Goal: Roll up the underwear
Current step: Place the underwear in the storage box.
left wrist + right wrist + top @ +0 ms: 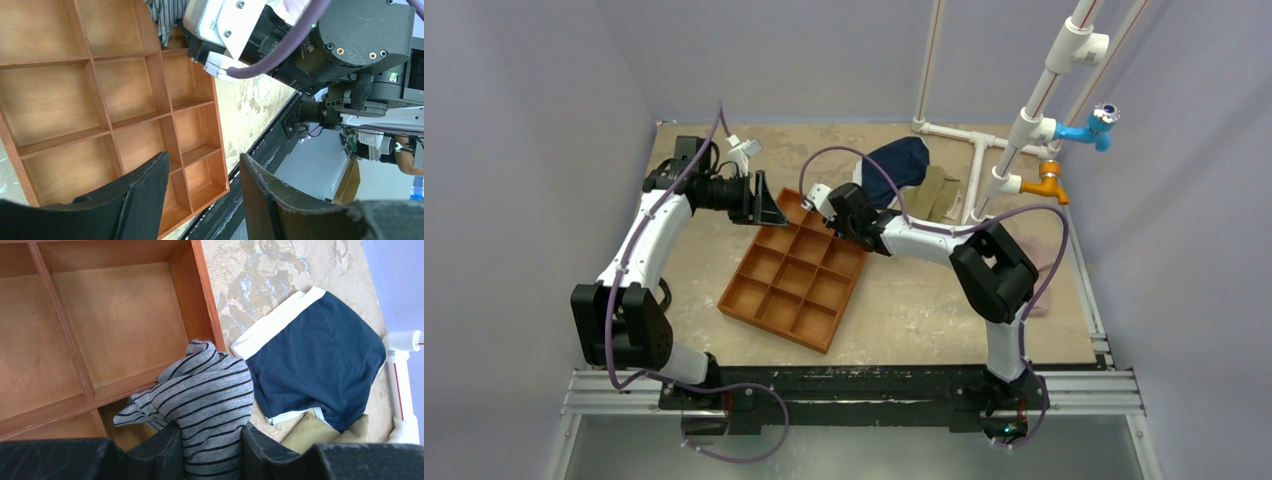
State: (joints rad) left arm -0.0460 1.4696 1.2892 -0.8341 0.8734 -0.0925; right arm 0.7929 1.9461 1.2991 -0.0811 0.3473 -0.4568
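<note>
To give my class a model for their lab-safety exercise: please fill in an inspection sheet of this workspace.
Surface: mottled tan table, worn patches.
Job's things: striped underwear, bunched, hanging over the tray's corner.
Clutter: wooden tray; navy garment lying on an olive garment, beside the tray.
Jaws: left jaws open, holding nothing, near the tray; right jaws shut on the underwear.
Cables: purple cables looping along both arms.
Surroundings: white pipes with a blue tap and an orange tap; grey walls.
</note>
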